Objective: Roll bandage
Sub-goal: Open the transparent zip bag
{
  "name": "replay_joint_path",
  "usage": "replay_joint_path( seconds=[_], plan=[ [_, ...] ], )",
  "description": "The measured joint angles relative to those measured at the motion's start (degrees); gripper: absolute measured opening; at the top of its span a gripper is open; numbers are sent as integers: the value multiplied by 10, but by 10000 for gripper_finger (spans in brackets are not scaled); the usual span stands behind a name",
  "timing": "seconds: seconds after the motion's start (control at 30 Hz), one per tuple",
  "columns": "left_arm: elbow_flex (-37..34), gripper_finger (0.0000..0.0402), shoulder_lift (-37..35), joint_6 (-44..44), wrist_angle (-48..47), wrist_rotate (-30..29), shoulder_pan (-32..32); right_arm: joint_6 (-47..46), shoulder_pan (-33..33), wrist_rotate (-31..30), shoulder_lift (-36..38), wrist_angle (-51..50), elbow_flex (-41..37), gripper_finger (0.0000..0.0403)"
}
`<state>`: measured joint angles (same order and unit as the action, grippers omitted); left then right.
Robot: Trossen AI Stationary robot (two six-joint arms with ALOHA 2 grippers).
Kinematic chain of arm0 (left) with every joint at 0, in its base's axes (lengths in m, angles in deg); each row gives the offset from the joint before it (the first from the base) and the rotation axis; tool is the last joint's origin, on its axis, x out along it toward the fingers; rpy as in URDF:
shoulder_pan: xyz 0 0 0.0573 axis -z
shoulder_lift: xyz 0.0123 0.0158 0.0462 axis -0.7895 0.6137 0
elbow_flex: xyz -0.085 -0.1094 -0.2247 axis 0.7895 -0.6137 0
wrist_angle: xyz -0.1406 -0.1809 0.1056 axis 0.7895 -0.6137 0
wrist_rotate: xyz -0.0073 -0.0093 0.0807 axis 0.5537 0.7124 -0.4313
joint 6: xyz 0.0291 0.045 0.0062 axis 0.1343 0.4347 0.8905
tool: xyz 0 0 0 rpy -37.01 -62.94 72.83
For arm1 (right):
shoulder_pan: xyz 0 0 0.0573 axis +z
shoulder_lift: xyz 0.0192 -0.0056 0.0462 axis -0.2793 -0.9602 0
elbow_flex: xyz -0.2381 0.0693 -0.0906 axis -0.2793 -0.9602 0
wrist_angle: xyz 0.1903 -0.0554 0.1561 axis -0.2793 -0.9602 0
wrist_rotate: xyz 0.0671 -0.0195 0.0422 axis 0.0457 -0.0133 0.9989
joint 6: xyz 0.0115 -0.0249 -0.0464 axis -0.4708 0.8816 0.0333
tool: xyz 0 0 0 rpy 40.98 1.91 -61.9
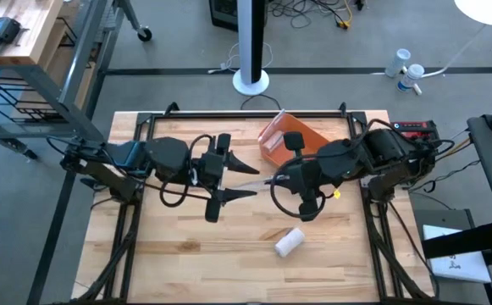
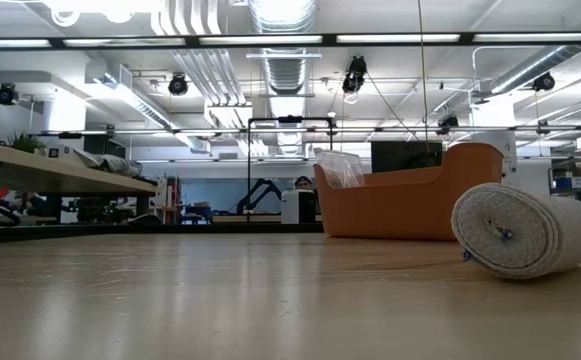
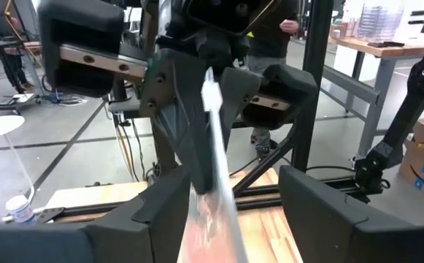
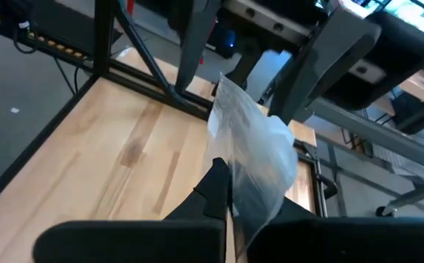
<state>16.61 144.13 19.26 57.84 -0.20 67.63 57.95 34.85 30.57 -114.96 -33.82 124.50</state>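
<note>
A rolled white bandage (image 1: 290,241) lies on its side on the wooden table near the front (image 2: 525,230), and neither gripper touches it. Above the table's middle, my right gripper (image 1: 273,180) is shut on a clear plastic wrapper (image 4: 259,153). The wrapper reaches toward my left gripper (image 1: 257,180). The left gripper stands open and level, facing the right one. In the left wrist view the wrapper (image 3: 215,139) runs between its two spread fingers (image 3: 160,212). I cannot tell whether it touches them. My right gripper pinches one end of the clear wrapper (image 4: 233,183) between its two shut fingers, which slant down from the table's right side. The wrapper is lifted clear of the table and stretches out past the fingertips toward the left gripper.
An orange bin (image 1: 290,140) stands at the back middle of the table, with a clear packet (image 2: 342,168) sticking out of it. A black frame rims the table (image 1: 246,114). Bare wood lies around the bandage. A person (image 3: 270,29) stands in the room beyond.
</note>
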Motion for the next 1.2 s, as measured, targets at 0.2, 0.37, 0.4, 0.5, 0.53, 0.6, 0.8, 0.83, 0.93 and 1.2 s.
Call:
replay_joint_path(
  seconds=[0.2,0.37,0.4,0.5,0.53,0.6,0.8,0.83,0.93,1.2],
  plan=[
    [0,166,24,2,40,0,0,-13,0,0,0,-3,-6,0],
    [0,104,40,2,65,-1,0,-43,0,0,-5,-11,-12,0],
    [0,87,41,1,67,-1,0,-48,0,0,-5,-12,-12,0],
    [0,30,44,1,70,-6,0,-84,0,2,-5,-12,-12,0],
    [0,16,44,1,69,-7,0,-100,0,3,-5,-13,-12,0],
    [0,9,44,0,67,-7,0,-122,0,5,-5,-15,-10,0],
    [0,3,20,0,35,-35,0,-157,12,18,-5,-23,21,32],
    [0,3,14,0,29,-35,0,-159,15,20,-5,-23,31,45],
    [0,1,0,0,2,-36,0,-144,24,20,-4,-16,62,89],
    [0,1,-4,1,-17,-36,0,-113,20,-42,3,88,57,129]
  ],
)
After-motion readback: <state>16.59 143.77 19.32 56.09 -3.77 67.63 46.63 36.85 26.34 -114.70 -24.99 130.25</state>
